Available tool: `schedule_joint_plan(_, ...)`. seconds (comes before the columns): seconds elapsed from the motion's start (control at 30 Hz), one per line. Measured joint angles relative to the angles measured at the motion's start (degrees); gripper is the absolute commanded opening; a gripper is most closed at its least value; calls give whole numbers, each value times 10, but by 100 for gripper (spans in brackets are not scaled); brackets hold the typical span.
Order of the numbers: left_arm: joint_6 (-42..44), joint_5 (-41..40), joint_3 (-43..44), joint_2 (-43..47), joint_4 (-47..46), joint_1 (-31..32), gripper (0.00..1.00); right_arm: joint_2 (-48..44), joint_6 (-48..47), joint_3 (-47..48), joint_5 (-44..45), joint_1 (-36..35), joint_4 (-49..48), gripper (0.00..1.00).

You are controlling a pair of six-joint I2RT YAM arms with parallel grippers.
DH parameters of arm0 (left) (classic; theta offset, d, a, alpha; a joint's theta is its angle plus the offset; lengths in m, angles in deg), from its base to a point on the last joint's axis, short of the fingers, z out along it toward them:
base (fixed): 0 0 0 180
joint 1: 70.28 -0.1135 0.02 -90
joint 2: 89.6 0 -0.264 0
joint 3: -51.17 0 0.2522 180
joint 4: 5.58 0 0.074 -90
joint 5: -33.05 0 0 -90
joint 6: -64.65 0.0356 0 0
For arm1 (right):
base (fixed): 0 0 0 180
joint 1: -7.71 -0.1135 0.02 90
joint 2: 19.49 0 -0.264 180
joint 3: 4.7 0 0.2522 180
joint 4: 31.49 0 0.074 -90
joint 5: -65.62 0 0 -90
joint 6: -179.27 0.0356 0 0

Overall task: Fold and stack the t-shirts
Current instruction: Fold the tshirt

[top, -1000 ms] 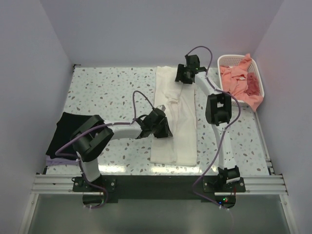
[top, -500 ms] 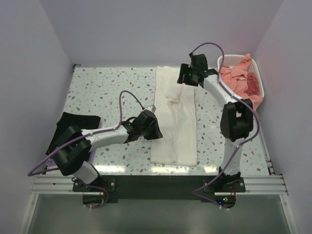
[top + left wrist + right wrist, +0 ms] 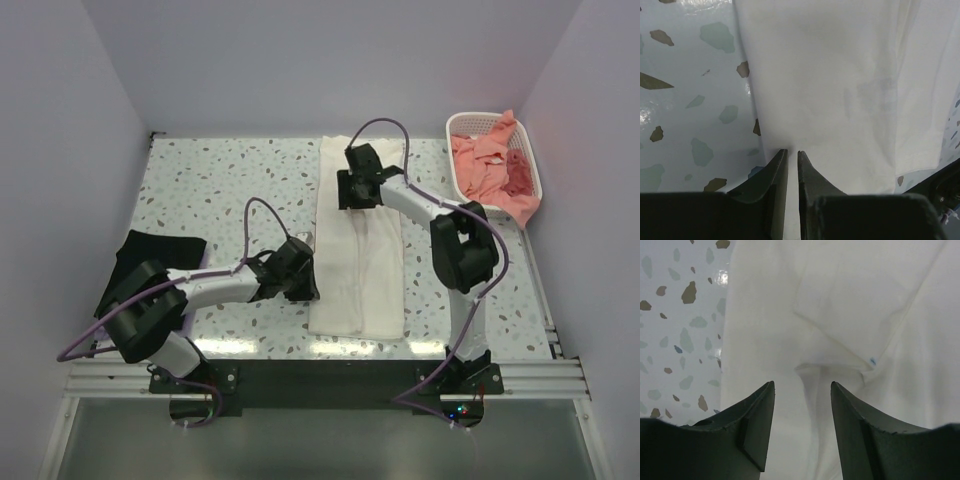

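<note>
Take limp, light cream-white t-shirt (image 3: pixel 360 270) by its left edge, with left gripper (image 3: pixel 792 153) pinched nearly together on it, right gripper (image 3: pixel 802 390) spread apart over far end.

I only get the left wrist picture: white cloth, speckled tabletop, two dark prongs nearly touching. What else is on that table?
Observer: From above, a black t-shirt lies at the left edge of the table, apart from the cream t-shirt you see.
Visitor: Any more clothes?
Observer: Yes, salmon-pink t-shirts are heaped in a white basket at the far right corner, with cloth spilling over its rim.
Visitor: Is the other arm doing anything?
Observer: Its right tool hangs with jaws open over the far part of the cream t-shirt.
</note>
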Motion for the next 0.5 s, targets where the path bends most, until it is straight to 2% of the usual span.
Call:
schedule_joint_plan(0.37, 2, 3, -7, 0, 4, 0, 16, 55, 5, 23, 32, -2, 9, 49)
schedule_joint_plan(0.47, 2, 3, -7, 0, 4, 0, 15, 56, 10, 23, 40, -2, 8, 44)
schedule_joint_plan(0.5, 2, 4, -7, 0, 4, 0, 15, 56, 12, 24, 43, -2, 6, 39)
